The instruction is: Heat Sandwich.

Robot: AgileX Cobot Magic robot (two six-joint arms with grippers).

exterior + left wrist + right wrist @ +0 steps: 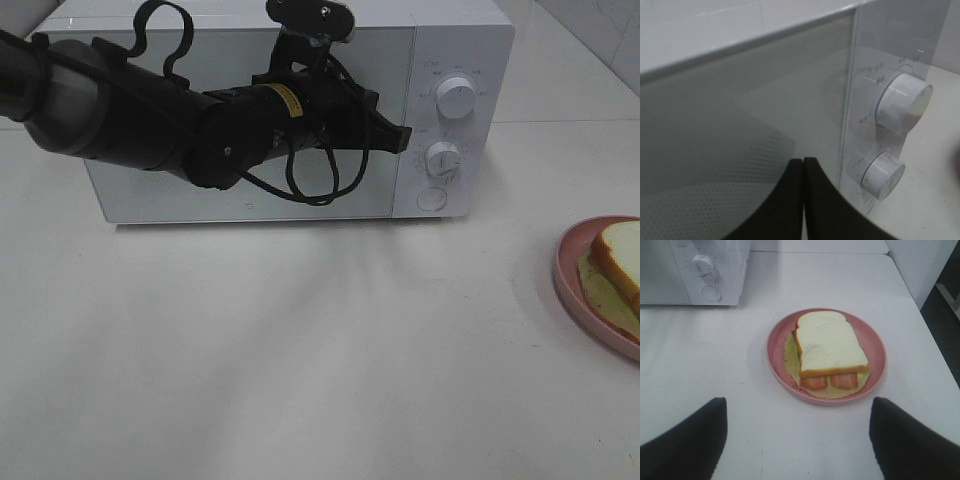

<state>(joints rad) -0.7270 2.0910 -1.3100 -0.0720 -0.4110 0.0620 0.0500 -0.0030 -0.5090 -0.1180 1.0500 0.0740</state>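
Note:
The sandwich [827, 342], white bread over pink slices and a pale leafy layer, lies on a round pink plate [875, 340] at the table's right edge; it also shows partly as the sandwich [620, 255] in the high view. My right gripper [797, 405] hovers open just short of the plate, nothing between its fingers [685, 440]. The white microwave [455, 45] stands at the back with its door closed. My left gripper [403, 137] is shut and empty, its tips [803, 162] at the door's right edge beside the control panel.
Two white knobs [905, 102] [883, 175] and a round button [432, 199] sit on the microwave's panel. The left arm [150, 110] with its cables stretches across the door front. White table [300, 350] lies in front.

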